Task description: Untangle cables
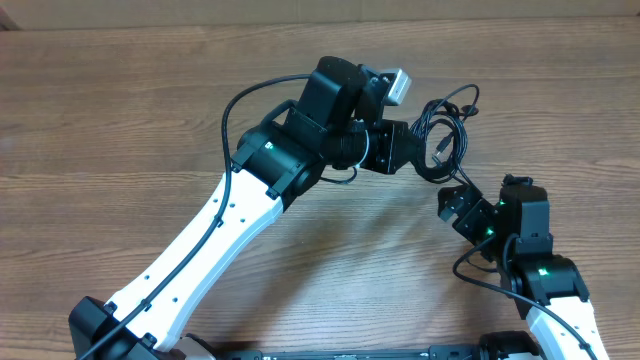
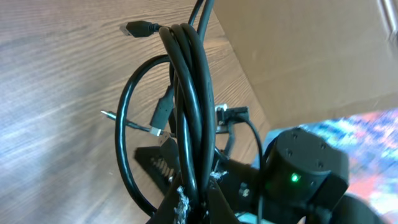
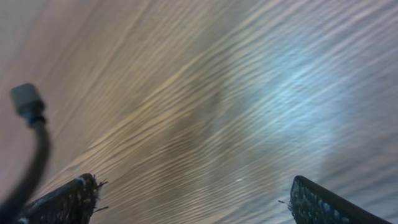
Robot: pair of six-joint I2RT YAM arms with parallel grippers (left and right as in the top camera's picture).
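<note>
Cables (image 2: 189, 93) sit clamped in your left gripper (image 2: 196, 191), looping out beyond its tips; your right gripper (image 3: 193, 194) gapes released, one plug (image 3: 26, 99) beside it.

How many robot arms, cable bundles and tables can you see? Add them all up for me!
Robot arms: 2 (left arm, right arm)
Cable bundle: 1
Wooden table: 1
Total: 4

Thin black cables (image 2: 189, 106) tangled in looped bundle
</note>
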